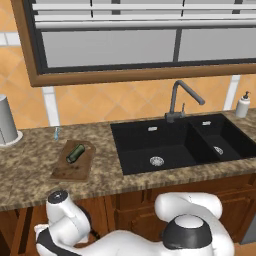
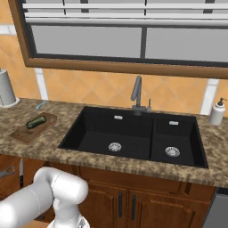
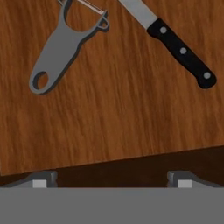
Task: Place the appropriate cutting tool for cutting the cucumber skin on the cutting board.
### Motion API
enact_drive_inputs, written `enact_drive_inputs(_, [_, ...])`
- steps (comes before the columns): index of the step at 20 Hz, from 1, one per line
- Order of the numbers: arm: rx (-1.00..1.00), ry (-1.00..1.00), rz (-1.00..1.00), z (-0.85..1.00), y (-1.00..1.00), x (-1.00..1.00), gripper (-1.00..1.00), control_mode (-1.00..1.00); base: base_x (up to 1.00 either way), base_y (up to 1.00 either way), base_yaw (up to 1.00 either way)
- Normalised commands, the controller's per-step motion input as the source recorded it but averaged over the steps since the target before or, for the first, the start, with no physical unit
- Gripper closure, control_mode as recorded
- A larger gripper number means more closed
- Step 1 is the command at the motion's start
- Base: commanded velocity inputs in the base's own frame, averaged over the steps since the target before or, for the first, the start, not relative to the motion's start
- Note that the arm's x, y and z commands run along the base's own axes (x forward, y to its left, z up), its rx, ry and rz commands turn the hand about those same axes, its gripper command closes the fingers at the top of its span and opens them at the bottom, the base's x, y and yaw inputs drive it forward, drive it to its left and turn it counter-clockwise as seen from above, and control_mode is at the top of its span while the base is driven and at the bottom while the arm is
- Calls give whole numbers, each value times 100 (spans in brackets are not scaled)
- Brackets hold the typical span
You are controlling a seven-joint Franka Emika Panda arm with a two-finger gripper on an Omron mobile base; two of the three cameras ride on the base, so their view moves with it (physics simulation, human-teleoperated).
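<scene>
Hand (image 3: 112, 178): released, its two finger tips set wide apart at the bottom of the hand view, grasping nothing and touching nothing.
Wooden surface (image 3: 113, 118): brown, grained, lying under the hand; its near edge runs just above the finger tips, with darker shadow below it.
Peeler (image 3: 61, 46): all grey, flat on the wooden surface at the upper left of the hand view; the handle end with its hole points down-left, the forked head reaches the top edge.
Knife (image 3: 175, 41): black handle with three rivets and a silver blade, on the same wooden surface at the upper right, beside the peeler and apart from it; the blade runs off the top edge.
Arm (image 1: 135, 230): white, folded low in front of the brown cabinet doors, below the desk edge.
Desk (image 1: 30, 170): speckled stone top.
Cutting board (image 1: 75, 161): brown, flat on the desk, left of the sink.
Cucumber (image 1: 75, 153): dark green, lying on the far half of the cutting board.
Sink (image 1: 175, 142): black, two basins, set into the desk.
Faucet (image 1: 177, 102): grey, behind the sink.
Soap bottle (image 1: 243, 105): white, at the far right by the wall.
Grey canister (image 1: 7, 120): upright at the far left.
</scene>
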Motion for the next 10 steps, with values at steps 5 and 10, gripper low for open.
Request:
enact_drive_inputs(5, [0,0,1,-11,2,-19,-100,-100,0,0,0])
enact_drive_inputs(10, [0,0,0,-2,8,-67,-100,-100,0,0,0])
